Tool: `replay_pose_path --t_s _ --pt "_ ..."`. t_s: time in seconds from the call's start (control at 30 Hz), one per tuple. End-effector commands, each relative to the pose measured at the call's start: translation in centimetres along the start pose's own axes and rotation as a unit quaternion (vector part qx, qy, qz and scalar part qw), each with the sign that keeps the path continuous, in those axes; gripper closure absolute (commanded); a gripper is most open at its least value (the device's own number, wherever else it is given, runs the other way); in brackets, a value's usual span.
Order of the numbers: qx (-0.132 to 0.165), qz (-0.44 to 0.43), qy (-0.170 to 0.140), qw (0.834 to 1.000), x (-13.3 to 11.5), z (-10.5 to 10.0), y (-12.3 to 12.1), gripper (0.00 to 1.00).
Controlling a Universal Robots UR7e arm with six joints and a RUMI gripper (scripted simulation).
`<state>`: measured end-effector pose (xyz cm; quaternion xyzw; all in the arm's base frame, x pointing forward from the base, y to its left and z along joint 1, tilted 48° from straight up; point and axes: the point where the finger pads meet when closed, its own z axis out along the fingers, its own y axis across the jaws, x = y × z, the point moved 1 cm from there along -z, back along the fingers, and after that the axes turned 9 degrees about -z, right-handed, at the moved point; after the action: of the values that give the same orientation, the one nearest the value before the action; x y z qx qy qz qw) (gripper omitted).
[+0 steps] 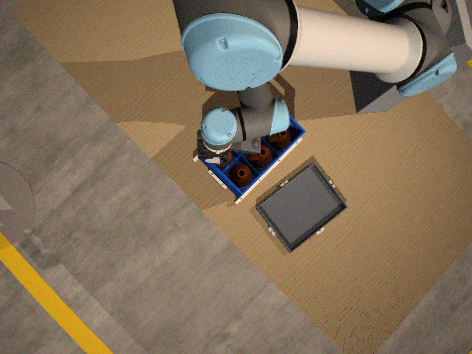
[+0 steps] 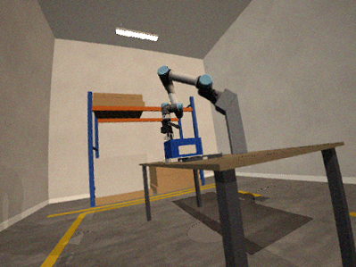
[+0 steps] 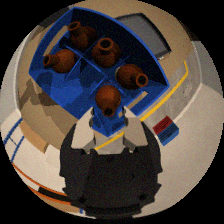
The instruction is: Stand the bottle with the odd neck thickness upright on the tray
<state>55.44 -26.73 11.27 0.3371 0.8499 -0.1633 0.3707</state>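
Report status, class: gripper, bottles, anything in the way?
Gripper part open, holding nothing, poised over the nearest bottle. All five bottles in the crate. Tray holds nothing. No obstruction seen.
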Motion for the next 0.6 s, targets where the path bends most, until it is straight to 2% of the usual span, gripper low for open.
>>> replay_pose_path --t_s 0.0,0.57 --pt "0.0 0.0 -0.001 1.0 -0.05 0.34 0.02 0.62" --pt "0.0 0.0 -0.001 1.0 -0.05 0.53 0.02 0.62"
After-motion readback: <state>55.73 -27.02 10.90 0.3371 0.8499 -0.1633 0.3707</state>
